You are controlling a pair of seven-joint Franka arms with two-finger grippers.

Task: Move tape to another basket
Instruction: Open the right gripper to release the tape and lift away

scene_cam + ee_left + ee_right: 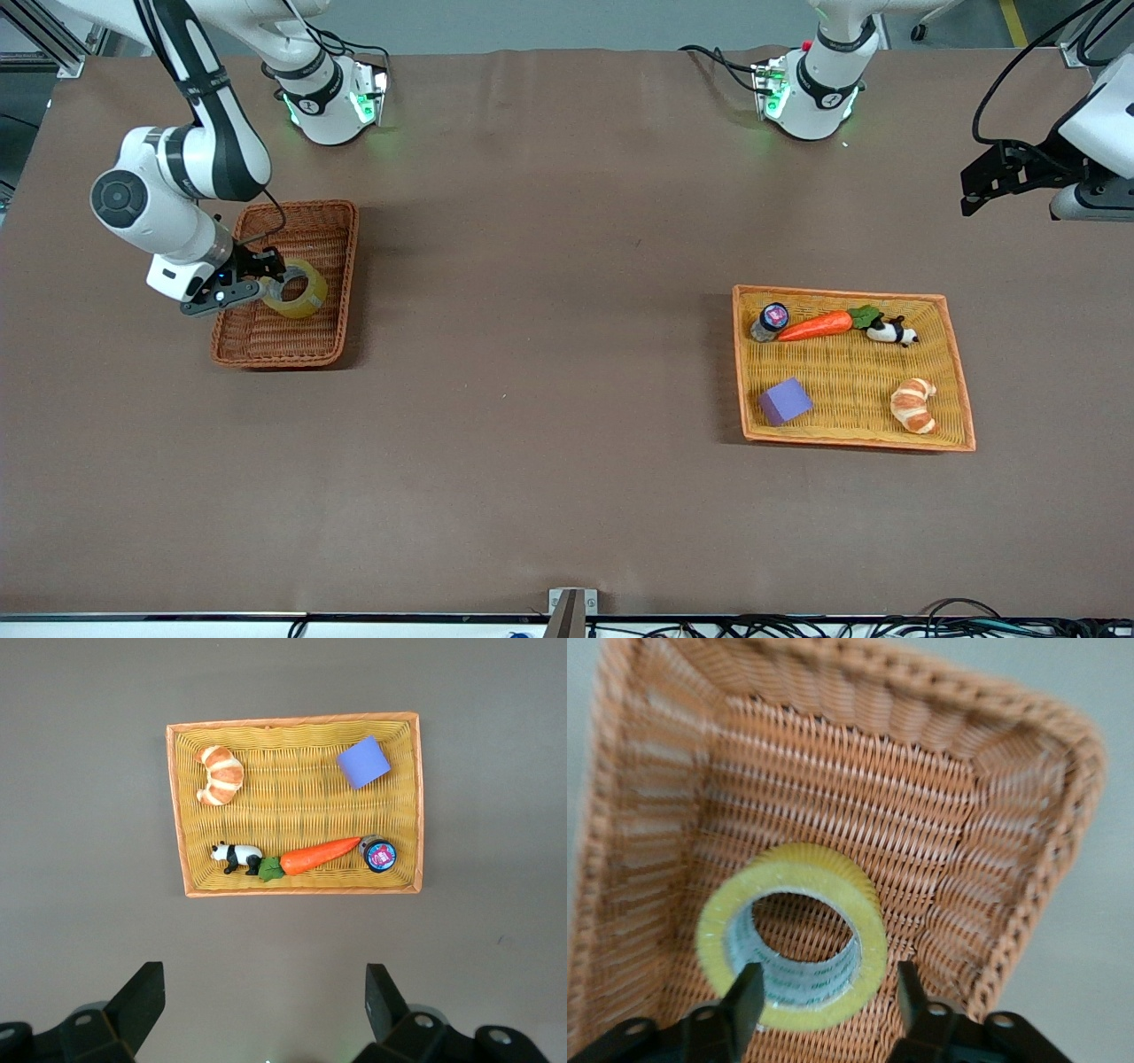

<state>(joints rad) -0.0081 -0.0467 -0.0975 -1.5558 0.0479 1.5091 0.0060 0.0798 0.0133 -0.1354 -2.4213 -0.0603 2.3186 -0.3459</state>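
I see wide bare surface between the basket and the yellow tray. My right claw fills the basket's middle over the tape, raised walls close around; my left claw waits at the surface's edge
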